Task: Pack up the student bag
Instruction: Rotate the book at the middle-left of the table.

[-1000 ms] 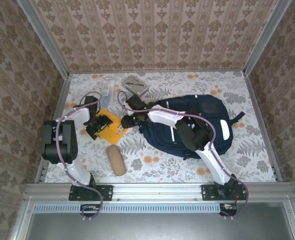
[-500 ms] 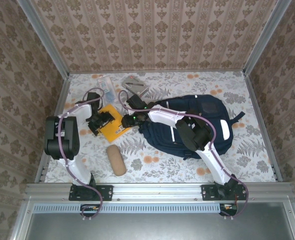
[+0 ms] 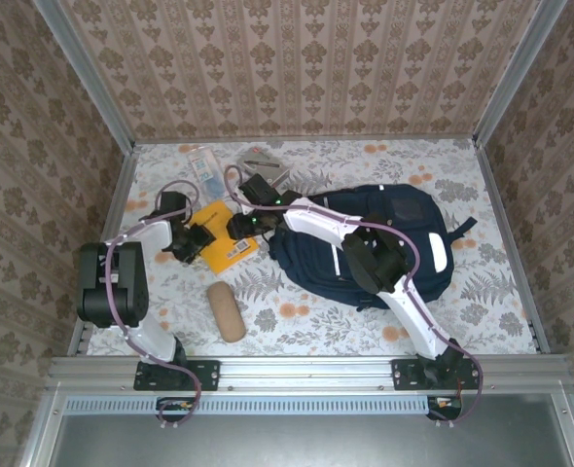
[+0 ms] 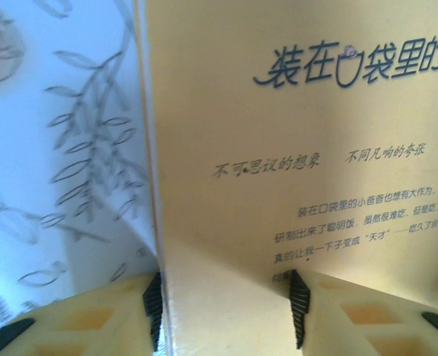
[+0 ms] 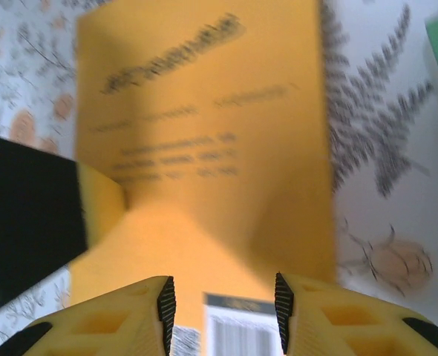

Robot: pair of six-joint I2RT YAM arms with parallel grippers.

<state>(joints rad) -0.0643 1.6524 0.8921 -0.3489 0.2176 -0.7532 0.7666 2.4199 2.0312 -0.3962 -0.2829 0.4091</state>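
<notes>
Left gripper (image 4: 225,300), right gripper (image 5: 220,293): both sets of jaws parted, poised over opposite edges of yellow book (image 3: 225,250), no grasp evident. Student bag (image 3: 404,209) just beside right gripper; book not yet inside. Brown pouch (image 3: 227,311) near left gripper, unpacked. Packing looks barely begun.

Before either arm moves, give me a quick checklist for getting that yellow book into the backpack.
1. Yellow book lying on the table beside the student bag: ok.
2. Left gripper open at the book's edge: ok.
3. Right gripper open over the book's barcode end: ok.
4. Firm hold on the book: not ok, neither gripper is shut.
5. Bag opening unzipped: cannot tell.
</notes>
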